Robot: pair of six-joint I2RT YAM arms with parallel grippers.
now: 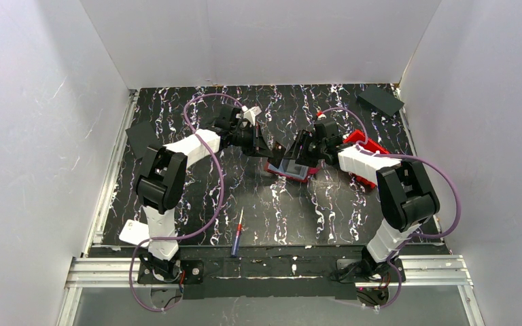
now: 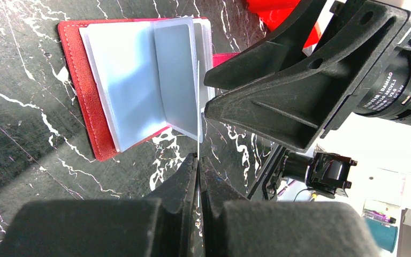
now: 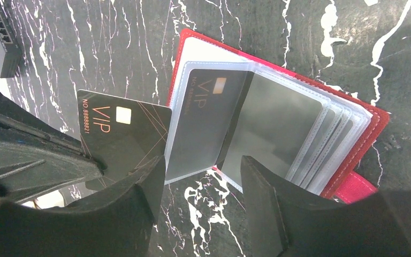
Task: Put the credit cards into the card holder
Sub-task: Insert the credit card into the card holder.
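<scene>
Left pincer (image 2: 198, 184) is clamped on a black card (image 3: 122, 136), which juts from its tips just beside the open holder (image 3: 278, 123). Right pincer (image 3: 202, 193) hangs over the holder, fingers apart, with the clear sleeves showing between them. A second card (image 3: 206, 123) sits in one sleeve. The holder lies mid-counter (image 1: 272, 210).

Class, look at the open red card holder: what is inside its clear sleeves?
The card holder has one black VIP card in its front sleeve. What the other, overlapping sleeves hold cannot be told. A second VIP card is outside it.
</scene>
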